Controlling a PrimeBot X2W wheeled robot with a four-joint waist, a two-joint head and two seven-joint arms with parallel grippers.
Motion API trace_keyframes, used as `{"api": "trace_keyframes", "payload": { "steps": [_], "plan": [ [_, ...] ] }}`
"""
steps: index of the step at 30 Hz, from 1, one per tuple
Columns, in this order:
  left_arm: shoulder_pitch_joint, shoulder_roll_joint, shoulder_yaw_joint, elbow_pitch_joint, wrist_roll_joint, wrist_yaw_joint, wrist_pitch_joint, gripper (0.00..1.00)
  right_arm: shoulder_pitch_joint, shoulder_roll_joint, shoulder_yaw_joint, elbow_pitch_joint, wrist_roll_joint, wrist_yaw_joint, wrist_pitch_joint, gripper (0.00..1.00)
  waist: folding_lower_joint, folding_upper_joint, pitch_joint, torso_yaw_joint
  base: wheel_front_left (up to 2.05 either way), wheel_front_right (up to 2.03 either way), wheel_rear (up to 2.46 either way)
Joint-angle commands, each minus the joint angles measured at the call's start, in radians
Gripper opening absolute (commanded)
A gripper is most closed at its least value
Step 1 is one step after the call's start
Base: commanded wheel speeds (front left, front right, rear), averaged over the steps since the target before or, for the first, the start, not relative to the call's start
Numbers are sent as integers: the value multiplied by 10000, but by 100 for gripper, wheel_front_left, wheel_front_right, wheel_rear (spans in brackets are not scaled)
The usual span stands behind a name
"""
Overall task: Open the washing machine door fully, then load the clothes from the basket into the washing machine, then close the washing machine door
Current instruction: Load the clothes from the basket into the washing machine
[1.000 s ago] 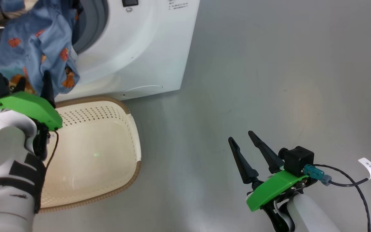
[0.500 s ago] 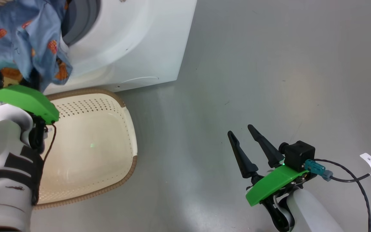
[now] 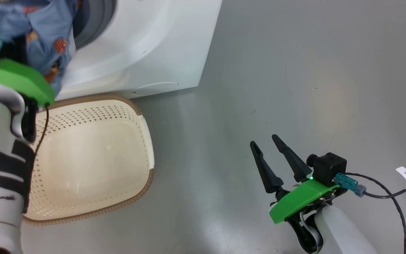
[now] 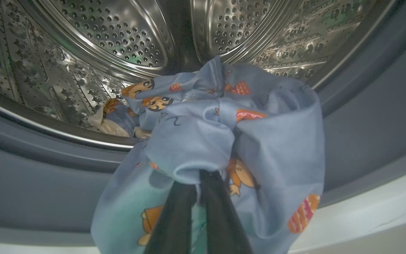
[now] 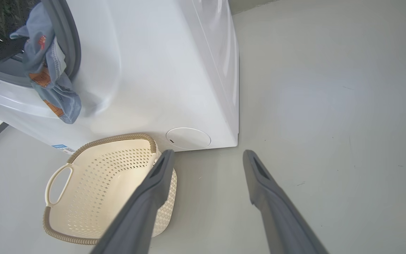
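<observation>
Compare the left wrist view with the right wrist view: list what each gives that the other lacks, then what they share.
Left wrist view: the perforated steel drum from inside, with a fold of the clothes lying in it. Right wrist view: the empty basket, the open right gripper, the floor. Shared: the clothes, pinched by the left gripper, hanging over the grey gasket.

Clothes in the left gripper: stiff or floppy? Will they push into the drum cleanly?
Likely floppy: the clothes bunch and fold around the shut left gripper and droop over the grey gasket. Probably light, since a fingertip pinch lifts much of the bundle. The hanging tail may drag on the gasket rather than slide in.
</observation>
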Motion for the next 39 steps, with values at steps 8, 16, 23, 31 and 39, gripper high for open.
{"api": "trace_keyframes", "payload": {
  "steps": [8,16,23,31,39],
  "plan": [
    [-87,398,453,-1181,454,27,-69,0,59,87,322,-133,150,16,-118,100,0,0,-131,-19,0,0,0],
    [-433,473,1073,-2124,541,-90,-69,0,91,87,372,-163,196,16,-118,100,0,0,-82,-129,0,0,0],
    [-988,594,1386,-2693,702,-225,-70,0,71,87,569,-184,280,16,-118,100,0,0,223,-267,0,0,0],
    [-1745,905,1280,-2480,639,-273,-70,0,-3,87,674,-263,441,16,-118,100,0,0,827,-474,0,0,0],
    [-2704,1323,1068,-2421,502,-279,-70,0,-6,87,752,-391,652,16,-118,100,0,0,1538,-682,0,0,0]
  ]
}}
